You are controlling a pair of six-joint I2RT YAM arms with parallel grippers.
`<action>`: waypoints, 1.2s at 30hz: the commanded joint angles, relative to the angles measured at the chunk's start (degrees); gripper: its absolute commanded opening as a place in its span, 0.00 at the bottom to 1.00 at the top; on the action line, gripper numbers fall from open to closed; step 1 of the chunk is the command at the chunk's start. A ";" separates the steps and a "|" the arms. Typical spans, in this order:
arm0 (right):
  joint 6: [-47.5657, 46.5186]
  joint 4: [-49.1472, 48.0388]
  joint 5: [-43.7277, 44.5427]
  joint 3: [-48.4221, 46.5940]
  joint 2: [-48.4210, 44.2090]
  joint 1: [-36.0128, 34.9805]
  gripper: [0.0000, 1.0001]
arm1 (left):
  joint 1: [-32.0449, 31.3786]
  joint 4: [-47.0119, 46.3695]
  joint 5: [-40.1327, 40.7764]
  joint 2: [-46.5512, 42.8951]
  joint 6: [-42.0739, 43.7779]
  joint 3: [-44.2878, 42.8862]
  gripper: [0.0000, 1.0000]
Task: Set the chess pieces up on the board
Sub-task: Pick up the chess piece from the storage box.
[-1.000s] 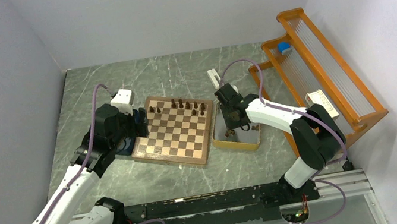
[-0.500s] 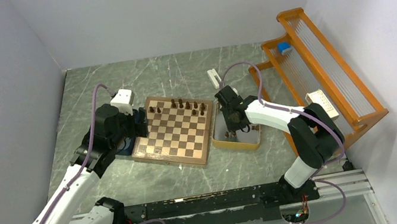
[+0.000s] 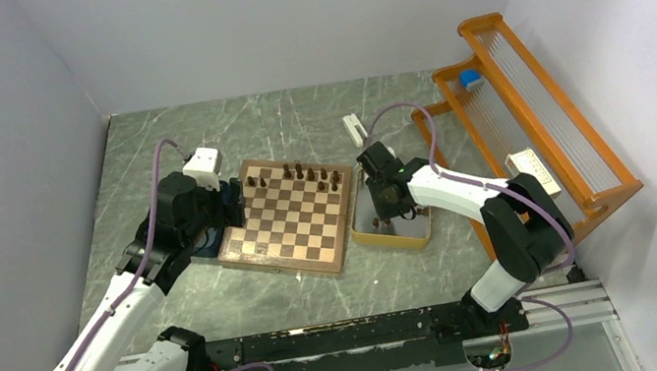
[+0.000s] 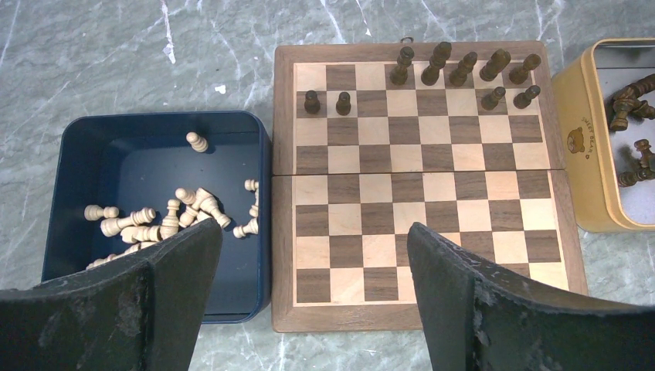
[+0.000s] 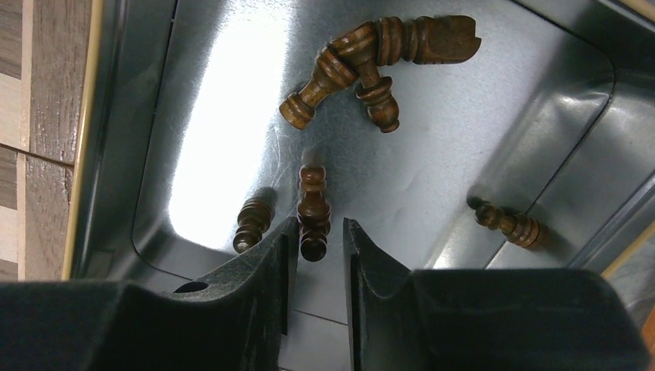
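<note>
R gripper (image 5: 317,239) down in yellow tin (image 5: 432,154), 3 o'clock of board (image 4: 421,185), fingers astride a dark piece (image 5: 313,207); gripped or not, can't tell. L gripper (image 4: 309,263) gaping wide. Other chess pieces (image 4: 463,68) stand along board's 12 o'clock edge.

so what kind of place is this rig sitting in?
Looks like a robot test cell, not a home: plain white walls box in a grey marbled tabletop, with staged props: a chequered wooden chessboard and an orange wooden rack.

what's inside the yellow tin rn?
Six dark chess pieces show on the yellow tin's metal floor; one piece sits between the right gripper's fingertips. The gripper body covers the tin's near end, so any pieces there are hidden.
</note>
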State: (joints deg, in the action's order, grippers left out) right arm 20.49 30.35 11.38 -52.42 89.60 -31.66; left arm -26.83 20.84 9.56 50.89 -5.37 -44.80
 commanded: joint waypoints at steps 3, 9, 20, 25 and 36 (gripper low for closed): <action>0.68 0.07 -0.98 -0.39 0.37 0.15 0.30 | -0.16 -1.83 -0.27 -1.03 0.44 0.28 0.93; 0.60 1.53 0.28 -1.69 -0.17 0.19 0.17 | -0.17 -1.86 -0.35 -1.06 0.44 0.32 0.93; 0.18 3.56 2.45 -3.95 -3.04 0.14 0.12 | -0.15 -1.95 -0.63 -0.89 0.53 0.24 0.93; -0.30 4.39 2.33 -5.97 -2.84 -0.01 0.11 | -0.20 -1.94 -0.85 -0.78 0.58 0.24 0.93; -0.03 7.63 2.57 -16.66 -1.00 -4.15 0.11 | -0.16 -1.87 -0.63 -0.90 0.62 0.15 0.93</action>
State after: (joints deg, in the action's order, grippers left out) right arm 20.40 36.62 13.26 -65.89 87.57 -34.15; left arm -26.83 20.82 9.56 50.59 -5.34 -44.80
